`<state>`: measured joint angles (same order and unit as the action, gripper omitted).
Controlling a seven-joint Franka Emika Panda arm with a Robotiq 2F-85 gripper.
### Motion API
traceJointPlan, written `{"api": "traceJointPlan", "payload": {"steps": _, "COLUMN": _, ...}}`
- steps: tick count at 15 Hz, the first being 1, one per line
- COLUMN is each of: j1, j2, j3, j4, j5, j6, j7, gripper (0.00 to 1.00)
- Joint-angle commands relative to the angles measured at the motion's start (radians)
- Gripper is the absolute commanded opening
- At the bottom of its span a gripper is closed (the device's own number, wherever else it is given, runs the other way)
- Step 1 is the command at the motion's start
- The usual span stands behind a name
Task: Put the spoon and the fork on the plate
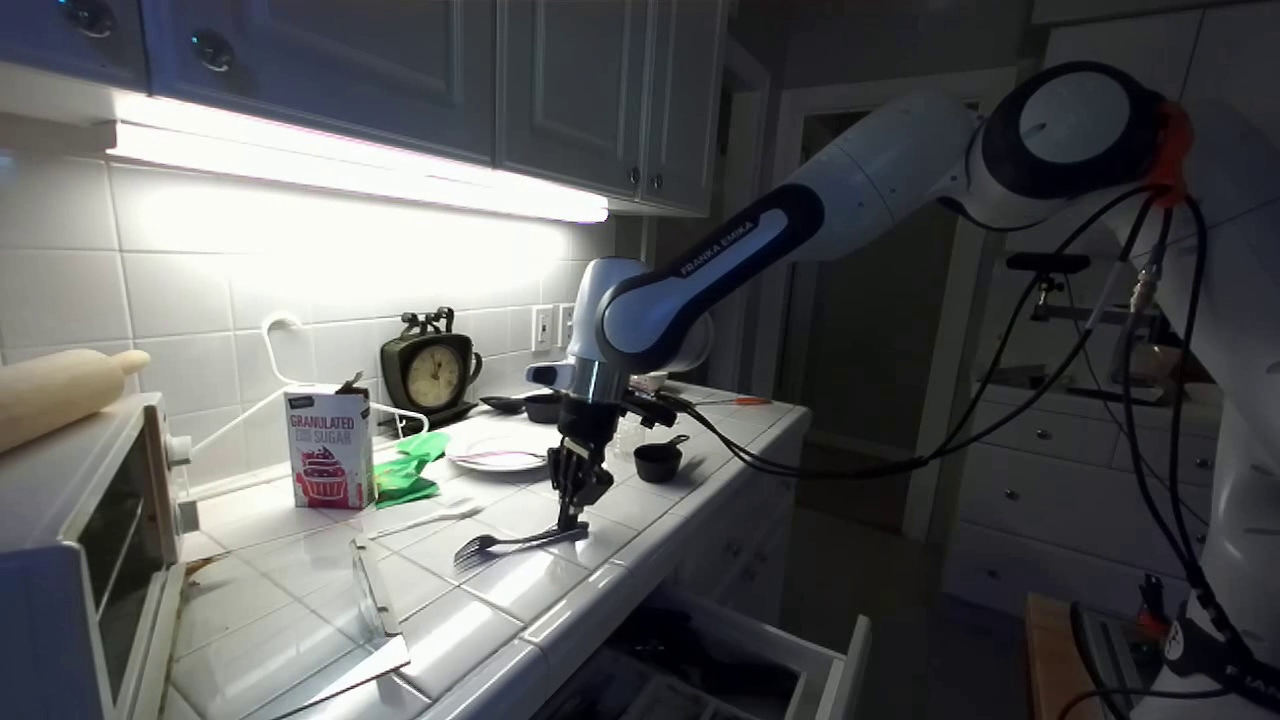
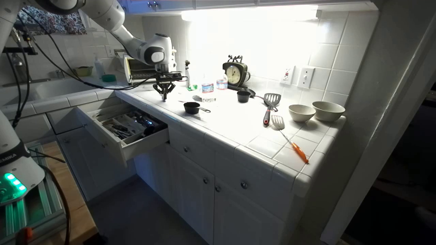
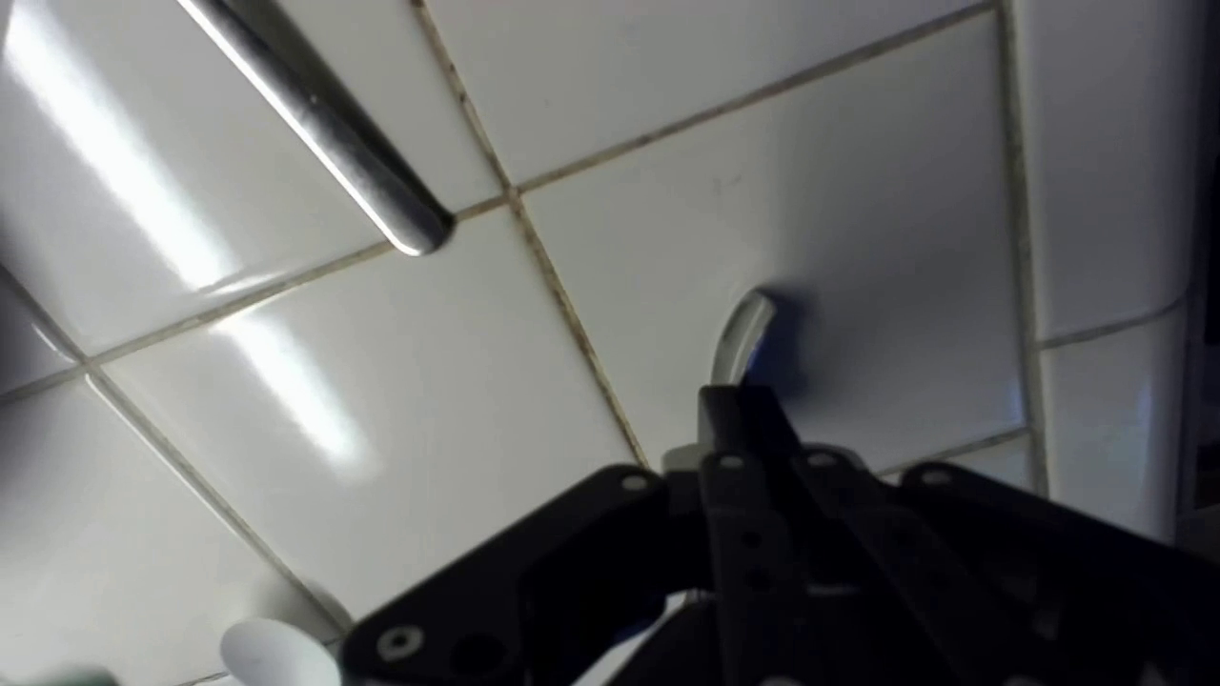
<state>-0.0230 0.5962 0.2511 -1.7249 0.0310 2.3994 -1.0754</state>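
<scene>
Nearest to me, the drawer (image 2: 117,149) stands open beneath the counter (image 1: 540,580). Beyond it, the gripper (image 1: 572,520) points down, jaws closed on the handle of the fork (image 1: 508,543). A second metal utensil (image 3: 315,124) lies apart from it, partly outside the wrist view. Farther back: the plate (image 1: 500,445), then the clock (image 1: 437,377).

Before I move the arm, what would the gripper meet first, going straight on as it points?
The gripper points down, its jaws apparently closed on the fork near its handle end; below that, likely the tiled countertop comes first. Any gap is hard to judge.
</scene>
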Motion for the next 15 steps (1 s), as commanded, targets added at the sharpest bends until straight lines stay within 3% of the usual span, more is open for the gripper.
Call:
{"api": "traceJointPlan", "payload": {"steps": 1, "j1": 0.011, "j2": -0.013, "j3": -0.021, "j4": -0.012, "j5": 0.020, "j6": 0.046, "j7": 0.071, "gripper": 0.01}}
{"api": "traceJointPlan", "payload": {"steps": 15, "j1": -0.006, "j2": -0.013, "j3": -0.108, "j4": 0.061, "j5": -0.022, "j6": 0.195, "j7": 0.376, "gripper": 0.01}}
